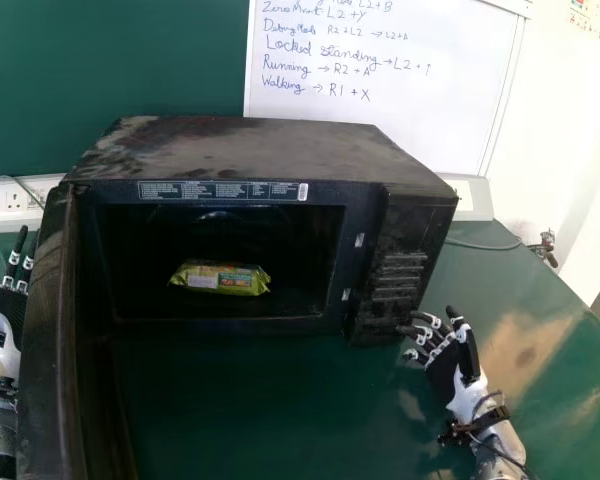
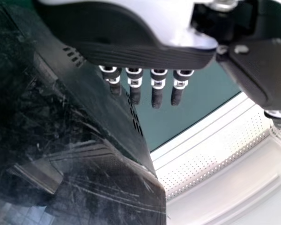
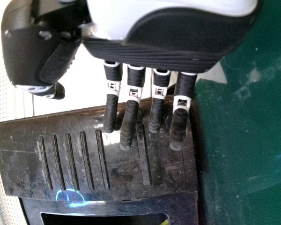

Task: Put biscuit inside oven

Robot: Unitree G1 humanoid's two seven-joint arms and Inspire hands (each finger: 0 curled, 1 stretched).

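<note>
Fingers look pretty straight and slightly spread on both hands. The right hand is by the oven's slotted front, the left hand beside its open door. Biscuit packet's lying inside, oven's on the green tabletop.

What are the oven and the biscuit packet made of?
The oven looks like dark painted metal or hard plastic: it shines a little and has pale scratches and smudges, but I can't tell which. The packet is probably thin plastic wrap, green and shiny, since its edges look crinkly.
</note>
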